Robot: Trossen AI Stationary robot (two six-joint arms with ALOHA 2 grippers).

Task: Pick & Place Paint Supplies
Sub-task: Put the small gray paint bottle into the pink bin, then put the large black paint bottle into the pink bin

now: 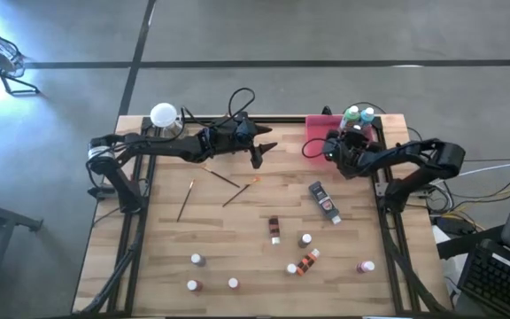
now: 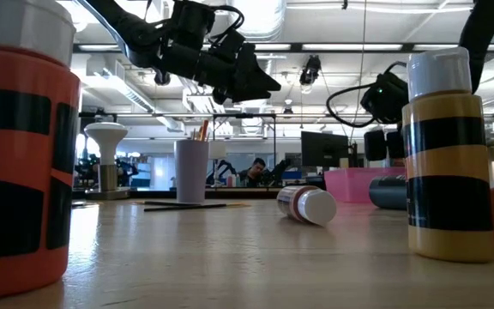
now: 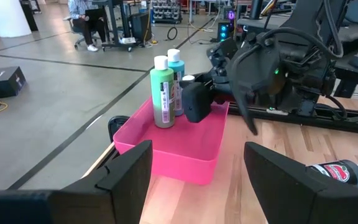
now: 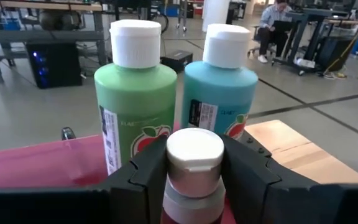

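Note:
My right gripper (image 4: 194, 180) is over the pink tray (image 3: 185, 152) at the table's far right, shut on a small white-capped bottle (image 4: 194, 155). Just beyond it a green bottle (image 4: 135, 106) and a blue bottle (image 4: 219, 102) stand upright on their bases in the tray. My left gripper (image 3: 197, 186) hangs open above the far middle of the table (image 1: 259, 155), pointing toward the tray and holding nothing. More bottles (image 1: 306, 239), a dark tube (image 1: 324, 202) and thin brushes (image 1: 224, 177) lie scattered on the wooden top. My right gripper pinches the small bottle between its two fingers, just under the white cap (image 4: 194, 149). The fingers (image 4: 138, 177) come in about level from the table's near side. The bottle stands upright in the hold. Whether its base rests on the tray is hidden by the gripper.
A lilac cup (image 2: 191, 170) with brushes and a white round lamp (image 1: 164, 115) stand at the far left. An orange bottle (image 2: 20, 146) and a yellow one (image 2: 448, 163) stand near the front edge. A bottle (image 2: 307, 204) lies on its side mid-table. People sit in the room beyond.

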